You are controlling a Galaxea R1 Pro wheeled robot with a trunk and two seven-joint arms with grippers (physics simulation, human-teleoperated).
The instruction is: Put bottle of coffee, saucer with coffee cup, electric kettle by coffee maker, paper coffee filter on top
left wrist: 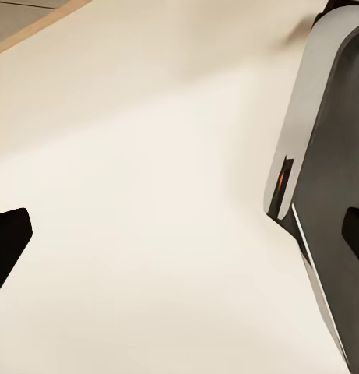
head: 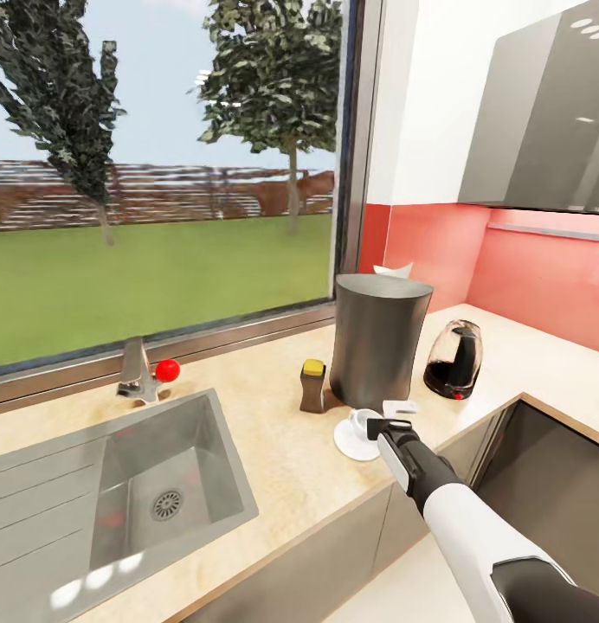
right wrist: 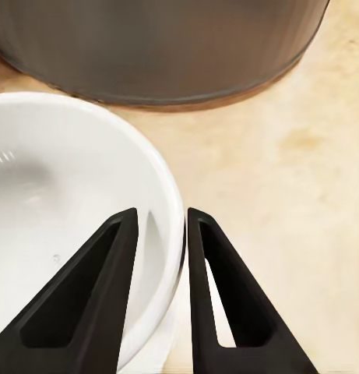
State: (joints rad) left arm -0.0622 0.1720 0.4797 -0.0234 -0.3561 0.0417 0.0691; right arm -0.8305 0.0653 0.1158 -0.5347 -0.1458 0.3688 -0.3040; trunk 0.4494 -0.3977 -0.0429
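Right now the right gripper (right wrist: 162,234) pinches the rim of the coffee cup (head: 363,421), one finger inside, one outside. That cup sits on the saucer (head: 350,442), just before the coffee maker (head: 378,350), between bottle of coffee (head: 312,385) and electric kettle (head: 454,360) on the countertop (head: 273,450).

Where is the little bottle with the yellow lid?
In the head view the bottle of coffee stands on the countertop just left of the tall dark coffee maker, between the sink and the saucer.
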